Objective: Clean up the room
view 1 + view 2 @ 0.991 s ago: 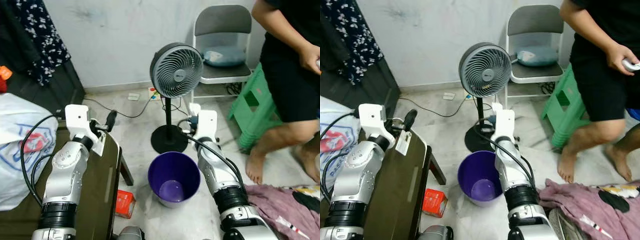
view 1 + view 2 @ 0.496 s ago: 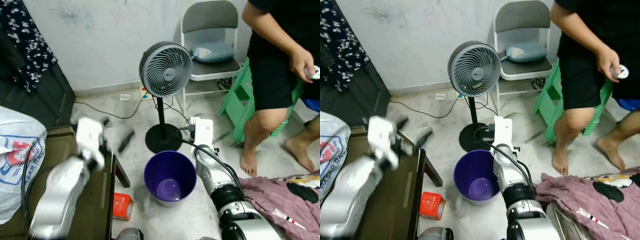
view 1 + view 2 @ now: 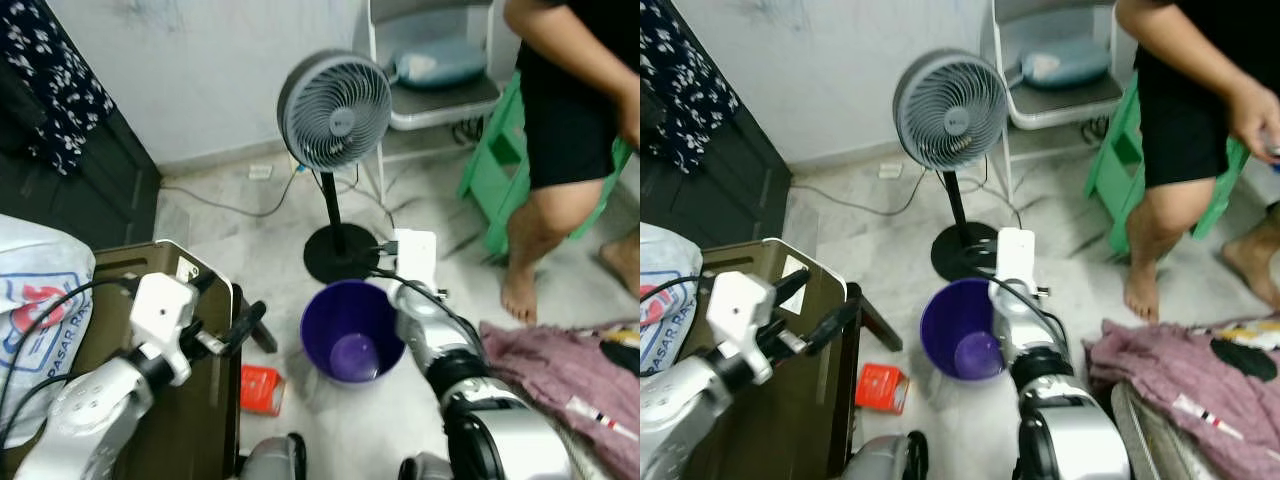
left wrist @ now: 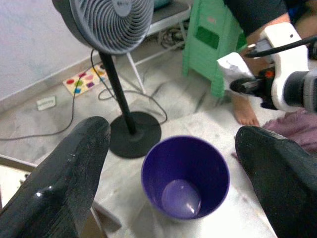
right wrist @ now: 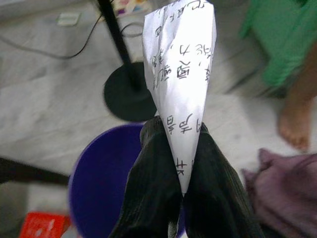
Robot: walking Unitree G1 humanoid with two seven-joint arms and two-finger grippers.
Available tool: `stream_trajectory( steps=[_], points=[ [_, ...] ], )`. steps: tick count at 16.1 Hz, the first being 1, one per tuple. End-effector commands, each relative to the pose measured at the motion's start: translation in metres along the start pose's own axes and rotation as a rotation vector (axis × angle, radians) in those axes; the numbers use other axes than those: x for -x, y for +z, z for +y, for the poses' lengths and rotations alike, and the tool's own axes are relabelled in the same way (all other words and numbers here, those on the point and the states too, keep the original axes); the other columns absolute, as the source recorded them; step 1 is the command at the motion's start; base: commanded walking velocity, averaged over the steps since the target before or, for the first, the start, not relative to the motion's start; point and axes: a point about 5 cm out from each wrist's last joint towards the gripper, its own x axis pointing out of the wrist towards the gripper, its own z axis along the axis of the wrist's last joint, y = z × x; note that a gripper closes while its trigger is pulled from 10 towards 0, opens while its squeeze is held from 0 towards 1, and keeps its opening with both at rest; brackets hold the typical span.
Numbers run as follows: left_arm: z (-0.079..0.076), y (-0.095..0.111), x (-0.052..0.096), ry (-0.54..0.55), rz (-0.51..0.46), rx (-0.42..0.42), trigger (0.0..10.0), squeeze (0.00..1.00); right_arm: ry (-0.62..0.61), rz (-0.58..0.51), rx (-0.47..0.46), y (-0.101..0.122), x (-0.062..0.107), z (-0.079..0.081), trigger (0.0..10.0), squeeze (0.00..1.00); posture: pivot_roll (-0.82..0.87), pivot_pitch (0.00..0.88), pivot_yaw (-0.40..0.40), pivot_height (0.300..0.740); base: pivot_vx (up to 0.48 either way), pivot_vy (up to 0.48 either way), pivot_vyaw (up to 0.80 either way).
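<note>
Silver arms; white wrist blocks; black cables.

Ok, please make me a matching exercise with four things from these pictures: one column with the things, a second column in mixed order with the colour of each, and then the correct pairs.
Things:
1. bucket
2. stool
3. small box on the floor
4. paper held in the right gripper

Colours:
A. red
B. white with printed characters
C. purple
D. green

Pairs: 1-C, 2-D, 3-A, 4-B
</note>
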Motion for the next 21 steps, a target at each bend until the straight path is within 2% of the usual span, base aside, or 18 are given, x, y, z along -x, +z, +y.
stream_trajectory(
  steps=[1,3,5,8,12,17,21],
  points=[
    [0.004,0.003,0.009,0.014,0.019,-0.016,10.0,0.00,0.040,-0.007,0.008,0.002,0.002,0.016,10.0,0.00,0.25,0.212,0.179,0.740,0.000,0.000,0.00],
    [0.004,0.005,0.016,0.025,0.045,-0.015,10.0,0.00,0.061,-0.015,0.009,0.008,0.001,0.026,10.0,0.00,0.26,0.223,0.187,0.740,0.000,0.000,0.00],
    [0.005,0.006,0.025,0.031,0.073,-0.019,10.0,0.00,0.109,-0.030,0.009,0.019,0.002,0.043,10.0,0.00,0.28,0.238,0.200,0.740,0.000,0.000,0.00],
    [0.006,0.007,0.027,0.032,0.087,-0.024,10.0,0.00,0.132,-0.040,0.016,0.025,0.004,0.055,10.0,0.00,0.28,0.247,0.207,0.740,0.000,0.000,0.00],
    [0.005,0.009,0.028,0.033,0.102,-0.021,10.0,0.00,0.110,-0.022,0.015,0.020,0.005,0.056,10.0,0.00,0.29,0.251,0.208,0.740,0.000,0.000,0.00],
    [0.004,0.009,0.028,0.041,0.105,-0.020,10.0,0.00,0.083,0.029,0.024,0.003,0.005,0.049,10.0,0.00,0.29,0.252,0.208,0.740,0.000,0.000,0.00],
    [0.005,0.010,0.032,0.050,0.113,-0.024,10.0,0.00,0.084,0.032,0.030,0.004,0.005,0.053,10.0,0.00,0.31,0.281,0.217,0.740,0.000,0.000,0.00]
  ],
)
